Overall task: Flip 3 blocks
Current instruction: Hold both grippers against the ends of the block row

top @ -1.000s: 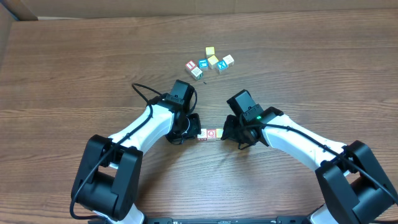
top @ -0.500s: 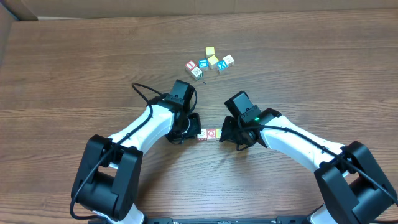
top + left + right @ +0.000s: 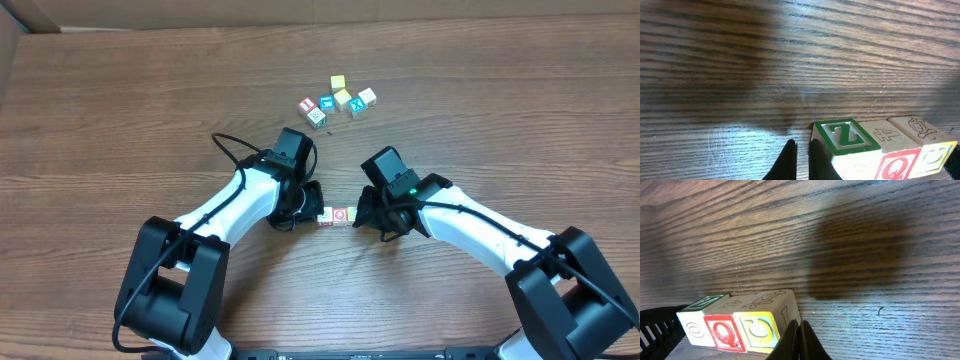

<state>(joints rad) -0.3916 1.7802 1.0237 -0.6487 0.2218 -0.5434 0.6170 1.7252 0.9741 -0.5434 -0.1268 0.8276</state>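
Three small wooden blocks [image 3: 338,215] lie touching in a row on the table between my two grippers. In the left wrist view the nearest block [image 3: 842,136] has a green Z on top, the middle block [image 3: 885,135] a red Q on its side, and the far block [image 3: 920,129] an outline drawing on top. My left gripper [image 3: 801,147] is shut and empty, its tips beside the Z block's outer side. My right gripper [image 3: 799,330] is shut and empty, against the end of the yellow-framed block [image 3: 762,327], next to the Q block [image 3: 725,332].
A loose cluster of several other cubes [image 3: 337,100] with yellow, blue and red faces lies farther back on the table. A black cable [image 3: 225,145] loops off the left arm. Bare wood-grain tabletop [image 3: 480,110] surrounds the arms.
My right gripper has edged slightly left toward the row of blocks. The left arm has stayed put.
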